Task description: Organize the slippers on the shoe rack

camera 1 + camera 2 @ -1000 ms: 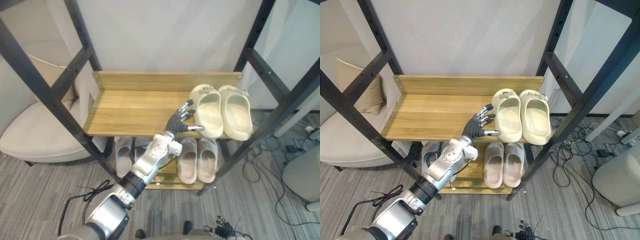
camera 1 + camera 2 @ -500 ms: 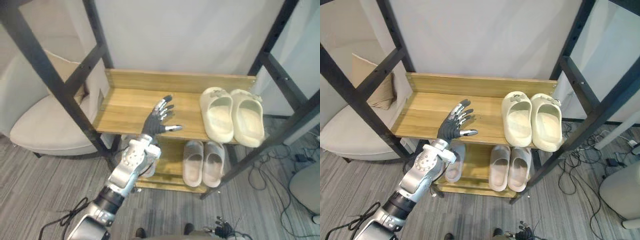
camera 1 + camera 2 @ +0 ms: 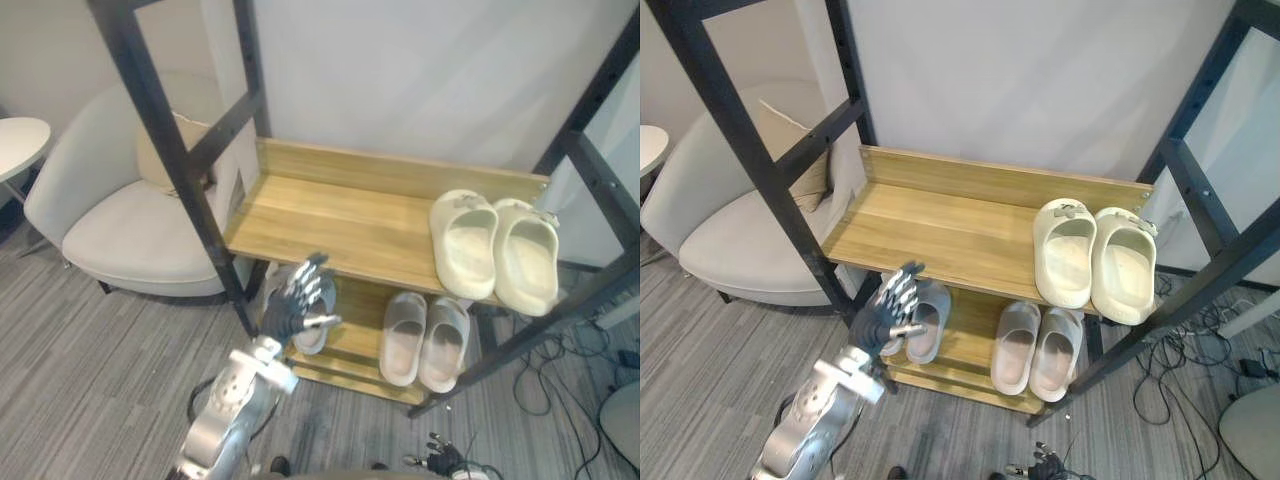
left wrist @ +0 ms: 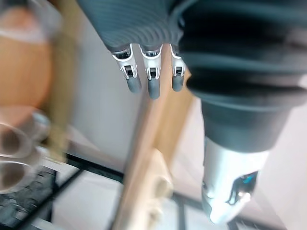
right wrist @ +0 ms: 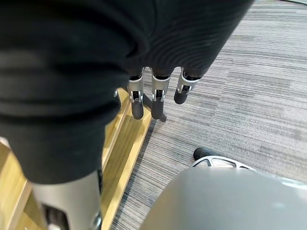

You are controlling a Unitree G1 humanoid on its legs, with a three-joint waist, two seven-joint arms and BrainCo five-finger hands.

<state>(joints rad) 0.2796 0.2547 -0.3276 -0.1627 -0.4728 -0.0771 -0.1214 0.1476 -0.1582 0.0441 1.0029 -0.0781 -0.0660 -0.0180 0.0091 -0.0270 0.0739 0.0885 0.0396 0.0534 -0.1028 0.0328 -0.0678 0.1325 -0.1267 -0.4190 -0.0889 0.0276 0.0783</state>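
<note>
Left hand (image 3: 298,305): open, its silver fingers (image 4: 151,81) straight and slightly spread with the thumb out to the side. It holds nothing. It is raised in front of the rack's left half, below the front edge of the upper shelf.
Right hand (image 5: 156,96): relaxed and empty, its dark-tipped fingers hanging straight above the carpet, near the front edge of the low wooden shelf.
Grey slipper (image 3: 930,318): on the lower shelf, just behind the left hand and partly hidden by it. It is smooth, with a rounded toe.
Beige-grey pair (image 3: 425,338): on the lower shelf toward the right, side by side and touching, soft-looking, toes tucked under the upper shelf.
Cream pair (image 3: 495,250): on the right end of the upper shelf, thick moulded slides with a smooth matte surface. They lie side by side with toes toward the wall and heels at the front edge.
Upper shelf (image 3: 330,220): a light wooden board with straight grain and a low back lip.
Rack frame (image 3: 190,170): black square metal posts and crossbars.
Armchair (image 3: 130,230): off-white with a rounded tub shape, left of the rack, holding a tan cushion (image 3: 805,160).
Carpet (image 3: 90,380): grey with a fine striped weave.
</note>
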